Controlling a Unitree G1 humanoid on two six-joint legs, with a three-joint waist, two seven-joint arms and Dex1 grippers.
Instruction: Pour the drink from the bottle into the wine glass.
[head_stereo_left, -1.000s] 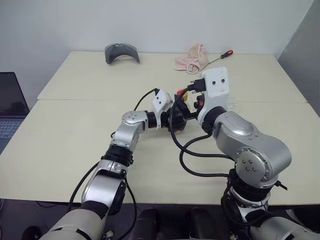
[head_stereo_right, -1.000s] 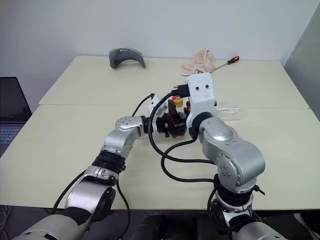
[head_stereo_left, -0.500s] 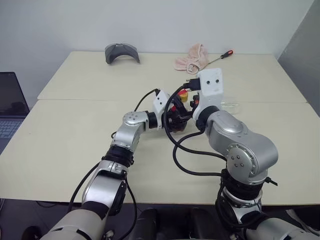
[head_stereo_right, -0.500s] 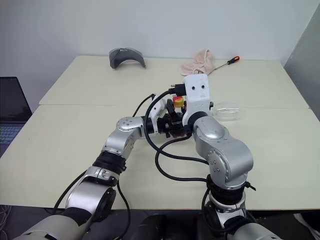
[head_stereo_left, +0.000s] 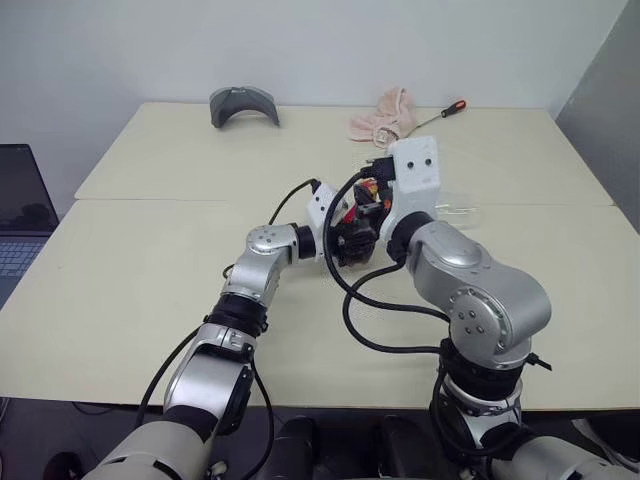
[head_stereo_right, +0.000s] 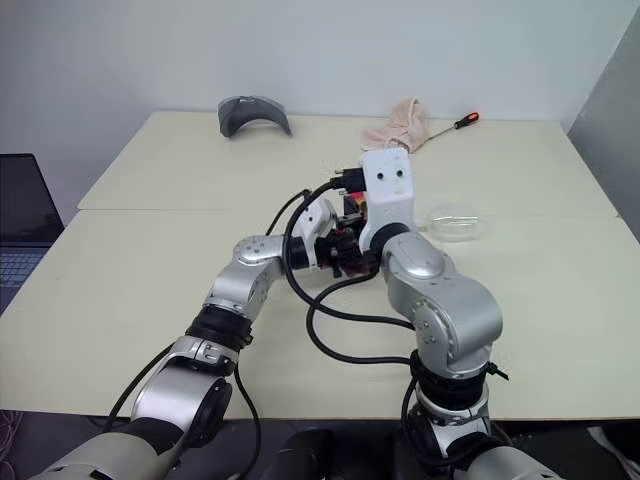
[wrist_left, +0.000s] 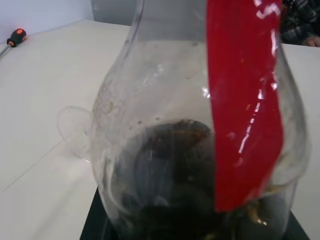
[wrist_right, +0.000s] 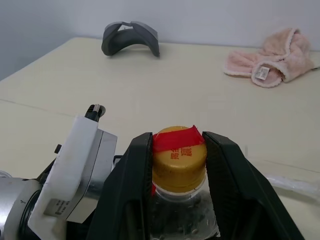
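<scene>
A small clear bottle (head_stereo_left: 354, 243) stands upright above the middle of the table, with my left gripper (head_stereo_left: 346, 240) shut on its rounded body. The dark drink (wrist_left: 170, 195) fills its lower part, and a red label strip (wrist_left: 245, 105) runs down its side. My right gripper (wrist_right: 178, 139) comes in at the top, its black fingers (wrist_right: 134, 170) shut on either side of the yellow-and-red cap (wrist_right: 178, 162). The clear wine glass (head_stereo_right: 455, 219) is low on the table just to the right of the arms, apparently lying on its side.
A grey curved object (head_stereo_left: 243, 104), a pink cloth (head_stereo_left: 383, 116) and a red-handled screwdriver (head_stereo_left: 445, 110) lie along the table's far edge. A laptop (head_stereo_left: 20, 215) sits off the table's left side. A seam (head_stereo_left: 180, 200) runs across the table.
My right gripper's fingers have closed from wide open onto the bottle's cap, and that arm has shifted a little to the left. The left gripper has kept the bottle in place.
</scene>
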